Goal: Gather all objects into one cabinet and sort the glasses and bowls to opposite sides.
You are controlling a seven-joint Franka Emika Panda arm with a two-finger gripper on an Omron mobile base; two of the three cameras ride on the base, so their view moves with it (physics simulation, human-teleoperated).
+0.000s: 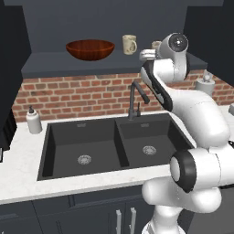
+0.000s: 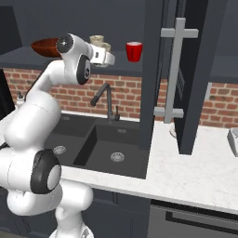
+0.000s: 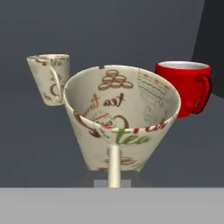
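**Cabinet shelf with all four vessels aboard; second mug in the grip**

You see the dark slate-grey cabinet (image 1: 13, 50) open above the sink, its wide shelf (image 1: 55, 63) carrying the task's things. The red-brown wooden bowl (image 1: 90, 49) sits toward the shelf's left end. To its right stands a cream mug (image 1: 129, 44), apart from the bowl. The red cup (image 2: 134, 51) stands farther right, near the right end of the shelf beside the open door (image 2: 174, 69) with its long silver bar handle.

The gripper (image 2: 108, 57) is up at shelf level between the standing mug and the red cup. In the hand view, the second cream mug (image 3: 122, 118) sits directly ahead, its handle running down toward the fingertips. The jaws are closed; judging from that handle's position, they are clamped on it. The mug's base appears close to the shelf, though contact cannot be confirmed.

Judged from this layout, the gathering is nearly complete: bowl to the left, cups to the right. What remains is for you to set down and let go of the held mug.
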